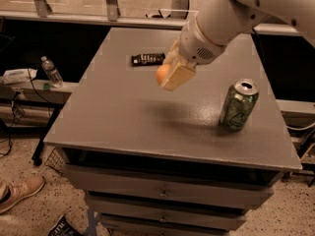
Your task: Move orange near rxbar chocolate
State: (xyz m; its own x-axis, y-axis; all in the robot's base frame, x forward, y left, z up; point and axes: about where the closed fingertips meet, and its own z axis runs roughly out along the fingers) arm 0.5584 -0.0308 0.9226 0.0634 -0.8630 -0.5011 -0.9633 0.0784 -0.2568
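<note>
Camera view. The worktop is a grey, flat surface that fills the centre of the frame, seen from above and in front. The white arm enters from the upper right corner and slopes down toward the centre.

The tool sits at the arm's lower end, just above the middle of the frame. It is clenched on the orange, which shows as a round orange shape at the tool's left edge, partly covered by a pale finger. A soft shadow lies on the worktop lower in the frame, apart from the tool (so the orange is clear of the surface, not resting on it).

The rxbar chocolate lies flat on the far part of the worktop, in the upper centre-left of the frame. Its black wrapper runs roughly left to right. It is near the orange, just up and to the left of it in the frame, and the two do not touch.

The green can stands upright at the right side of the worktop, well apart from both the tool and the bar. Its top faces up.

Below the front edge of the worktop, a stack of drawers occupies the lower centre of the frame.

At the left edge of the frame, off the worktop, a water bottle stands on a lower shelf. A tan shoe rests on the speckled floor in the lower left corner.
</note>
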